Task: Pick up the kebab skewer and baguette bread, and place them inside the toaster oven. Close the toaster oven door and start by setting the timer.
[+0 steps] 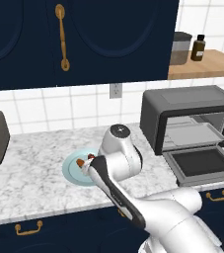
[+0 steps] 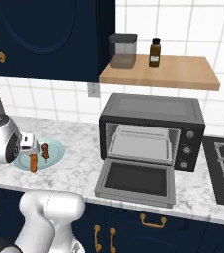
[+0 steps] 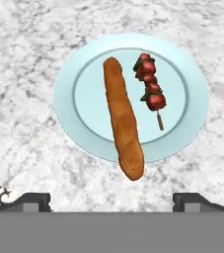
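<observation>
Gripper (image 3: 111, 200) hangs wide open and empty above the plate (image 3: 69, 94), where baguette (image 3: 123, 121) and skewer (image 3: 151, 89) lie side by side, long axes roughly parallel, running across the line between the fingertips, baguette nearer centre.

One baguette (image 3: 123, 123); one skewer (image 3: 149, 89); one plate (image 3: 192, 89)

Light is even and fairly bright, flat as rendered scenes are. The marble table (image 3: 29, 74) shows little shadow and no glare. The hand view is soft, with the pale blue plate (image 3: 69, 106) slightly blurred at its rim. Dark cabinets (image 1: 108, 39) read navy blue, panel outlines still visible.
</observation>
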Available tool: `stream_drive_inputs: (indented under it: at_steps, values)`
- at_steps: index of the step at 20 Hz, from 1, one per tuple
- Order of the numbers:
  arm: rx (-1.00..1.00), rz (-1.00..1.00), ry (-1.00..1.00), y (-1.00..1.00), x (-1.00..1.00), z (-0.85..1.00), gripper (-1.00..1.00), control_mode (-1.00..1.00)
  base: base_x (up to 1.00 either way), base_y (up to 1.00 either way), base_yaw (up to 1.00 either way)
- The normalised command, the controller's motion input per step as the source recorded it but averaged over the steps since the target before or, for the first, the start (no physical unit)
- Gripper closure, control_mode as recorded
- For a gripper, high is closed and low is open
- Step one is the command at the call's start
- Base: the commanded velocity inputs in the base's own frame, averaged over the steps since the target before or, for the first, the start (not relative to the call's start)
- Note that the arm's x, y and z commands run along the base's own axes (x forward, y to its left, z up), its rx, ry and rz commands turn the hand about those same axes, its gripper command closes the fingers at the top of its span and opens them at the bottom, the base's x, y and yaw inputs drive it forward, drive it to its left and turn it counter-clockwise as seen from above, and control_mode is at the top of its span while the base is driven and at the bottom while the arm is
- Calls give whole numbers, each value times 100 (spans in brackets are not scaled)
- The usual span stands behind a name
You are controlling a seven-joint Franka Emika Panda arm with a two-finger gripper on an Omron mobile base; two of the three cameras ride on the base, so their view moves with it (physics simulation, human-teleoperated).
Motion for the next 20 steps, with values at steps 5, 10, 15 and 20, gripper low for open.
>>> stream_drive_inputs:
  at_steps: [5,10,15,20]
  values:
    - [0,0,14,3,47,-34,-100,-100,0,0,0]
    - [-2,0,7,26,40,-41,-100,-100,0,0,0]
    - [-6,0,0,21,33,-44,-100,-100,0,0,0]
    - [-6,0,0,0,16,-24,-100,-100,0,0,0]
